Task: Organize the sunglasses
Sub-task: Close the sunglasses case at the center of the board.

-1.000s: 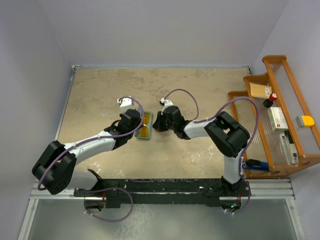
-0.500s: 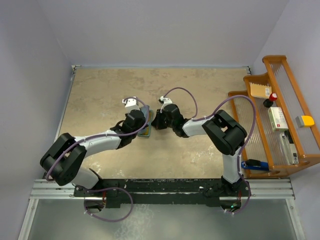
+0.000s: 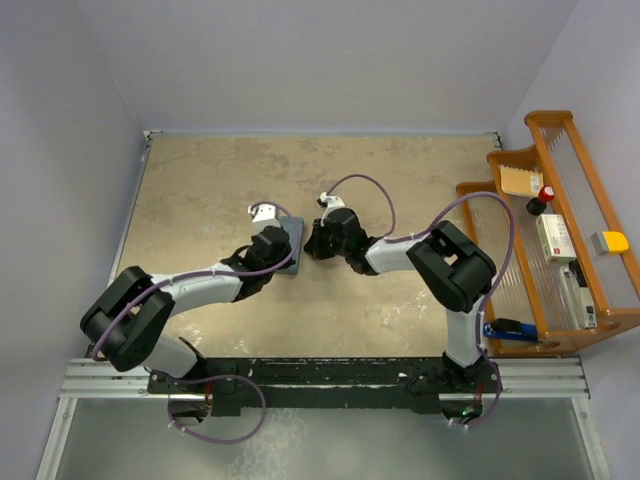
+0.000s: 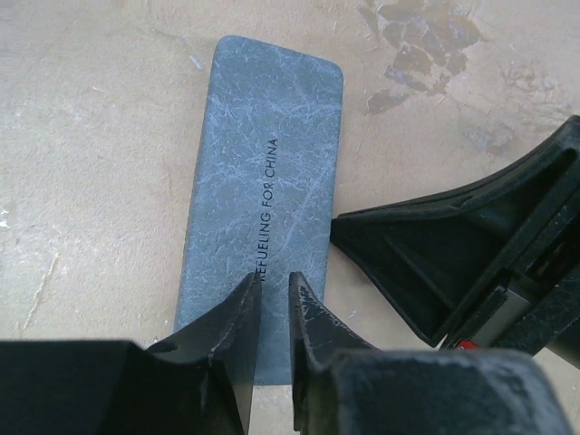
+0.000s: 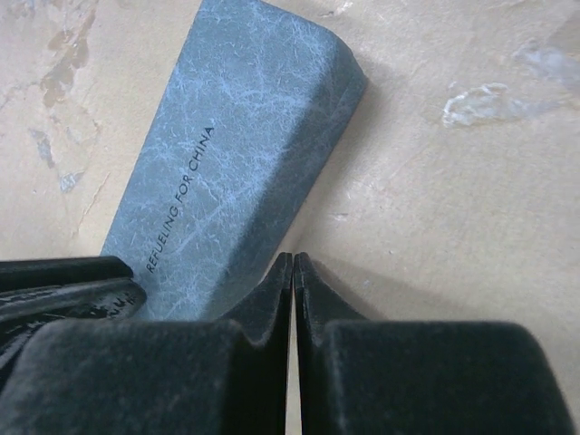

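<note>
The grey-blue case (image 3: 290,232) lies shut in the middle of the table, printed lid up. It also shows in the left wrist view (image 4: 263,154) and the right wrist view (image 5: 236,145). The sunglasses are hidden, with no orange lenses in any view. My left gripper (image 3: 283,250) hovers over the case's near end (image 4: 275,279), its fingers almost together with nothing between them. My right gripper (image 3: 311,243) is shut and empty, with its tips (image 5: 293,259) at the case's right long edge. It shows as a black wedge in the left wrist view (image 4: 426,263).
A wooden rack (image 3: 560,240) with small items stands along the right edge. Walls close the table at the back and the left. The beige tabletop (image 3: 400,190) has pale stains.
One second ago the case was open with the orange sunglasses showing inside. Its lid is now down. My left gripper has come down over it. The right gripper has barely moved.
</note>
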Robot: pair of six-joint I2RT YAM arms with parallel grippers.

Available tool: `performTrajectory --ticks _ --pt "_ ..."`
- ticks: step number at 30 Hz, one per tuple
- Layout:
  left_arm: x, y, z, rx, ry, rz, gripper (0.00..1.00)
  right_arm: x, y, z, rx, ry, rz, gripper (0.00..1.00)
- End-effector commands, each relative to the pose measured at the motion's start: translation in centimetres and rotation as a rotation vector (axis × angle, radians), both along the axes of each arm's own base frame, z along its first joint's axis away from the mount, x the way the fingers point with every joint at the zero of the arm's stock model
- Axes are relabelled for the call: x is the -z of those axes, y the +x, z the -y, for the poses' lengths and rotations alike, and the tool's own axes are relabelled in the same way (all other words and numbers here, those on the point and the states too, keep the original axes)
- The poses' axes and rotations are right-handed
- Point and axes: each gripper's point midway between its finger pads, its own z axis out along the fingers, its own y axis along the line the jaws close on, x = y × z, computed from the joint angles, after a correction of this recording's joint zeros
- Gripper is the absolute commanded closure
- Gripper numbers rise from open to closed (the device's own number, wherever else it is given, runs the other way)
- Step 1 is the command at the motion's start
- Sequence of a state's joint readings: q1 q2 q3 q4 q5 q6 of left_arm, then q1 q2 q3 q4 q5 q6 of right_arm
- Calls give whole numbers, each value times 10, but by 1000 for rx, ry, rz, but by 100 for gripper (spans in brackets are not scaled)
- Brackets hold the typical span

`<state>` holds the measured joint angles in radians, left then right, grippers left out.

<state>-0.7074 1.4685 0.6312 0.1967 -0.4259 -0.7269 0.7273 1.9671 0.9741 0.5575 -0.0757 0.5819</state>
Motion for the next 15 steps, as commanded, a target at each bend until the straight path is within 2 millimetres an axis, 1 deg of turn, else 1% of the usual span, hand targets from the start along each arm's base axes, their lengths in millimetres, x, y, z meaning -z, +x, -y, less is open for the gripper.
performTrajectory --ticks 1,3,6,7,8,12,14,15 --pt "-42 12 1 -15 -18 89 81 -39 11 17 47 -66 127 93" --pt "-50 13 -1 -14 -8 104 79 -49 11 26 57 -102 154 86" --pt "-62 15 -1 -10 -6 130 77 -65 8 39 62 -145 192 70" --pt "-65 16 0 -2 -9 138 72 -69 7 43 64 -162 195 64" --pt "-68 16 2 6 -12 141 69 -72 6 47 70 -173 196 60" --pt "-80 18 6 12 -38 157 60 -84 -1 61 86 -205 211 55" --pt "-85 18 7 14 -47 167 51 -91 -3 69 101 -212 224 53" --pt "-87 17 6 14 -50 172 48 -97 -4 70 105 -209 233 52"
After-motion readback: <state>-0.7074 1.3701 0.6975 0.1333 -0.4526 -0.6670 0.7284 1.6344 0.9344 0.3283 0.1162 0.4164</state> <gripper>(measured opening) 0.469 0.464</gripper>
